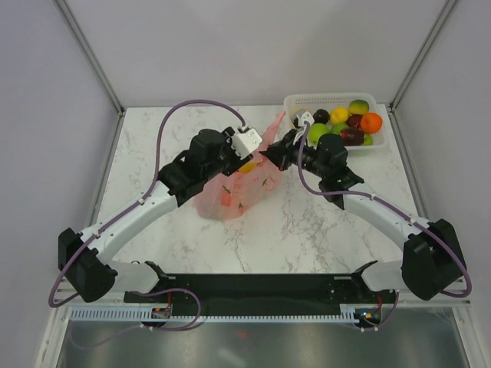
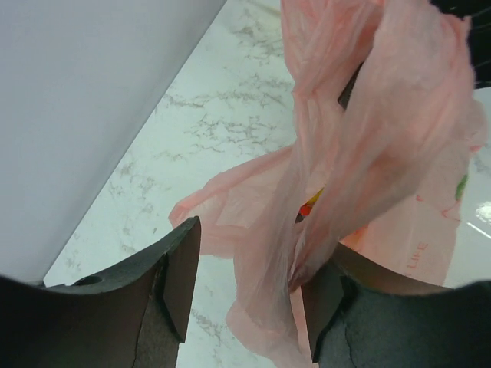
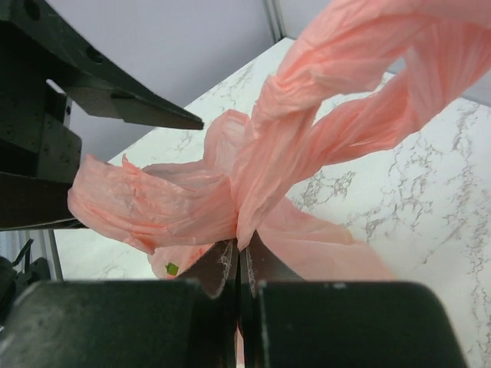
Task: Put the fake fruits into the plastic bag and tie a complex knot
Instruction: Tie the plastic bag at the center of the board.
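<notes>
The pink plastic bag (image 1: 234,192) lies mid-table with fake fruits (image 1: 227,198) showing through its skin. Its twisted handles (image 3: 337,115) rise between the two grippers. My right gripper (image 3: 239,257) is shut on a bunched handle of the bag (image 3: 253,176) just above the body. My left gripper (image 2: 249,287) is open, with a loose strip of the bag (image 2: 276,261) hanging between its fingers and brushing the right finger (image 2: 322,299). In the top view the left gripper (image 1: 257,157) and the right gripper (image 1: 270,156) nearly meet over the bag's mouth. A knot is out of view.
A white lattice basket (image 1: 295,101) stands at the back right with several more fruits, among them an orange one (image 1: 371,123) and a green one (image 1: 317,132). Grey walls close the table on the left, right and back.
</notes>
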Controlling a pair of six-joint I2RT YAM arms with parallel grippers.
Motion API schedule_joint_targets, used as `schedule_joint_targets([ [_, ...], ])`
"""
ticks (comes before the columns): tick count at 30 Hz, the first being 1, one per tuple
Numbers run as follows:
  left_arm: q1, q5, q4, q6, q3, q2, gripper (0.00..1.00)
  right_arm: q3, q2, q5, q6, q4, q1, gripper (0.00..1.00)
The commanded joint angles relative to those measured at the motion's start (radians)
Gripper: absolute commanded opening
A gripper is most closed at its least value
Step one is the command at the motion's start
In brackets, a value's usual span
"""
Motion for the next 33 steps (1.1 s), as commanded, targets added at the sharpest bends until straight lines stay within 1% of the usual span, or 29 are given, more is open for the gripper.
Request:
schedule_joint_targets([
  [1,0.001,0.116,0.038,-0.070,0.006,-0.076,0.60,0.000,-0.049,0.078,0.016,0.002,-0.003,0.00],
  [4,-0.001,0.186,0.038,-0.095,0.005,-0.110,0.61,0.007,-0.052,0.082,0.009,-0.018,-0.003,0.00],
  [6,0.001,0.208,0.038,-0.106,0.005,-0.134,0.62,0.015,-0.048,0.073,0.003,-0.033,-0.003,0.00],
  [7,0.001,0.223,0.038,-0.119,0.005,-0.142,0.63,0.018,-0.045,0.071,0.001,-0.041,-0.003,0.00],
  [10,0.004,0.266,0.051,-0.136,-0.003,-0.156,0.71,0.035,-0.039,0.055,-0.005,-0.075,-0.003,0.00],
  [12,0.006,0.283,0.055,-0.142,-0.006,-0.148,0.72,0.038,-0.046,0.051,-0.010,-0.087,-0.003,0.00],
  [15,0.009,0.295,0.061,-0.167,0.005,-0.144,0.71,0.039,-0.054,0.050,-0.022,-0.110,-0.003,0.00],
  [18,0.025,0.370,0.092,-0.202,-0.009,-0.147,0.62,0.044,-0.051,0.041,-0.034,-0.126,-0.003,0.00],
  [19,0.027,0.421,0.107,-0.208,-0.014,-0.145,0.60,0.043,-0.051,0.036,-0.033,-0.124,-0.003,0.00],
  [22,0.029,0.467,0.117,-0.193,-0.021,-0.134,0.60,0.043,-0.052,0.025,-0.030,-0.124,-0.003,0.00],
  [26,0.036,0.479,0.149,-0.179,-0.038,-0.111,0.60,0.047,-0.049,0.010,-0.030,-0.123,-0.003,0.00],
  [30,0.048,0.513,0.167,-0.195,-0.035,-0.085,0.54,0.052,-0.040,-0.010,-0.027,-0.123,-0.003,0.00],
  [33,0.053,0.539,0.173,-0.202,-0.034,-0.064,0.54,0.052,-0.039,-0.011,-0.027,-0.123,-0.003,0.00],
])
